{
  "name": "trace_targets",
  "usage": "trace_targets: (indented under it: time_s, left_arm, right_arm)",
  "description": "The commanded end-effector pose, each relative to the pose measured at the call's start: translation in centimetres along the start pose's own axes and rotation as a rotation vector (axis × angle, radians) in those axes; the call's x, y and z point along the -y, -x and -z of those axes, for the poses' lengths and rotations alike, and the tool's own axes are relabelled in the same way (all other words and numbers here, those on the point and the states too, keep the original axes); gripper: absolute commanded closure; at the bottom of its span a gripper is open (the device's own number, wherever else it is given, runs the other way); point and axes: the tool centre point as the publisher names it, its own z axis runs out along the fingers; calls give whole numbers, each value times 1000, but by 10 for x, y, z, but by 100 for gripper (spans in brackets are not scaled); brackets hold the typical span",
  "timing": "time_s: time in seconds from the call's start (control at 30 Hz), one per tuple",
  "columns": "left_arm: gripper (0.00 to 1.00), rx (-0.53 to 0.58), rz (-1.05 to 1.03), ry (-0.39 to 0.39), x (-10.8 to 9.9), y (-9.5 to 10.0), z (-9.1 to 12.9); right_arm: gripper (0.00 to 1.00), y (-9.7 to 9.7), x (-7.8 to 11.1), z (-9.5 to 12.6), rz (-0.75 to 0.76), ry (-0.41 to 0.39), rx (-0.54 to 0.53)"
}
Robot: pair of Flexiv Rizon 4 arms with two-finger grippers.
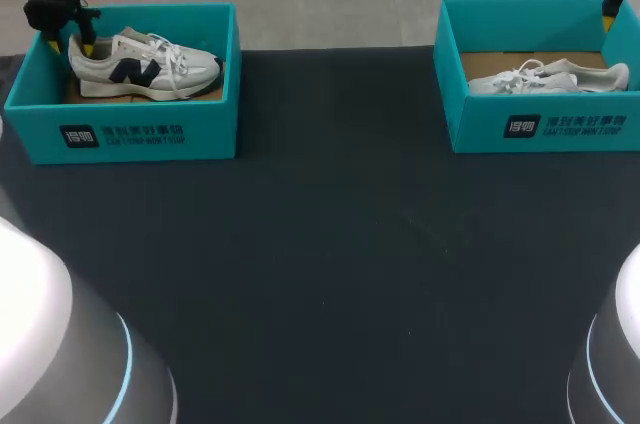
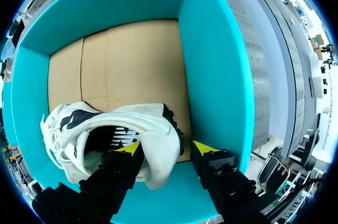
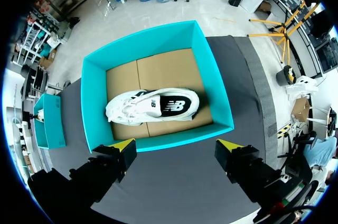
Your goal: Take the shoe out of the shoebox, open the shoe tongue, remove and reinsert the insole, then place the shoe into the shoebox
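Observation:
A white sneaker with a navy logo [image 1: 145,66] stands upright in the teal shoebox [image 1: 150,134] at the table's far left. My left gripper [image 1: 80,42] is at its heel. In the left wrist view the left gripper [image 2: 165,147] straddles the heel of the sneaker [image 2: 121,123]: one finger [image 2: 127,152] sits inside the collar against it, and the other finger [image 2: 206,152] stands just clear outside, so it is open. A second white shoe [image 1: 550,77] sits upright in the right shoebox [image 1: 540,124]. My right gripper [image 1: 610,14] hangs open above that box [image 3: 95,102] with the shoe [image 3: 153,106] ahead of its fingers.
The dark table mat [image 1: 330,244] stretches between the two boxes. The left box's teal wall [image 2: 211,65] stands close beside the outer left finger. Brown cardboard lines both box floors.

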Motion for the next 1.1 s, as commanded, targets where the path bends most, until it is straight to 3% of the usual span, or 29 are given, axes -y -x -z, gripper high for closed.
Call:
trace_targets:
  time_s: [0.03,0.47,0.93,1.1]
  left_arm:
    - [41,6,2,-25,-13,-4,-10]
    - [37,-5,11,-63,-12,-3,-34]
    - [60,-5,23,-84,-10,-4,-39]
    - [77,-4,33,-83,-10,-9,-35]
  right_arm:
    - [0,0,1,0,-1,2,1]
    - [0,0,1,0,-1,2,1]
    - [0,0,1,0,-1,2,1]
    - [0,0,1,0,-1,2,1]
